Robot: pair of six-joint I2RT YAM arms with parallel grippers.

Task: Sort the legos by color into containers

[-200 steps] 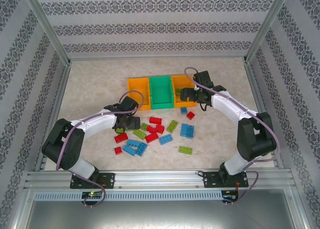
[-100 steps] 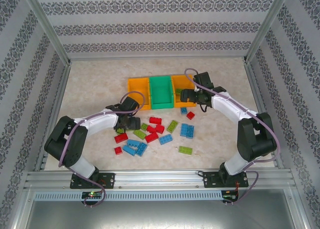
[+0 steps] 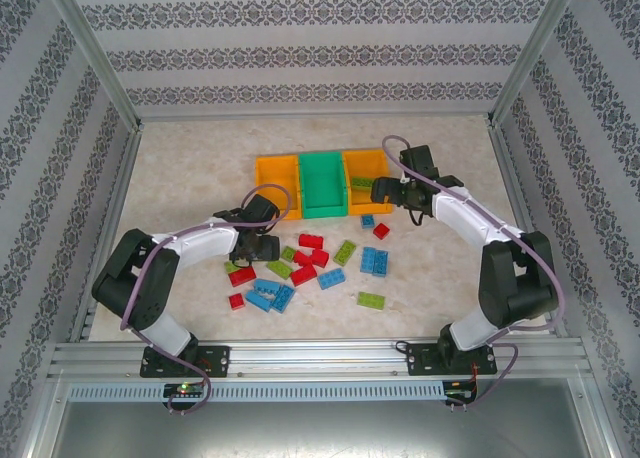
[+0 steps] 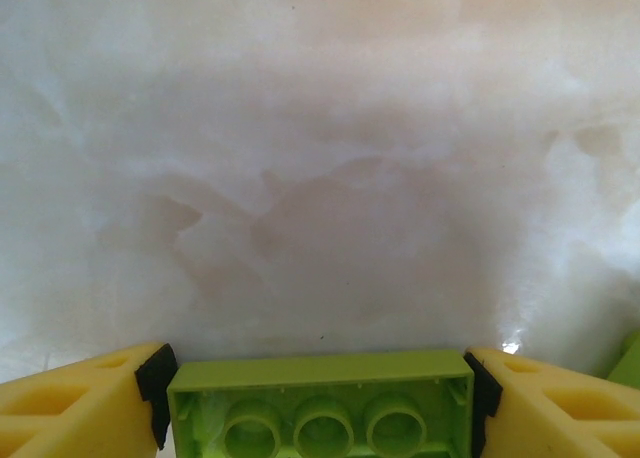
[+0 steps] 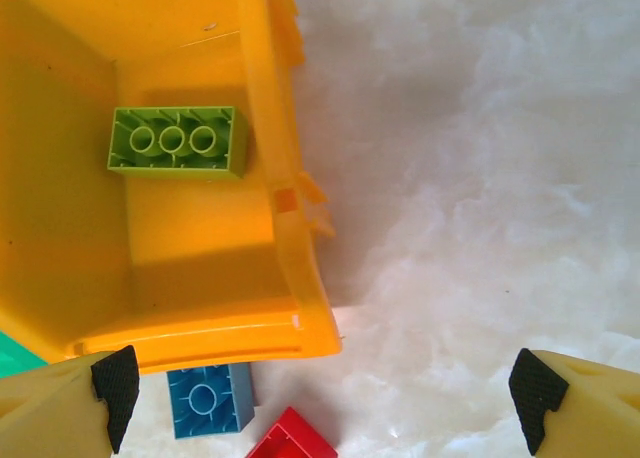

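I see the containers joined in a row at the middle of the tabletop, toward its far edge: orange, green, orange. The right orange bin holds one light green brick lying hollow side up. The loose legos, red, blue and light green, lie scattered between the bins and the near edge, and a second light green brick sits hollow side up between the left gripper's pads.

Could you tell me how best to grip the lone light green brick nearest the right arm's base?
Probably pinch the light green brick across its long sides, coming straight down: it lies flat and on its own, leaving the jaws room.
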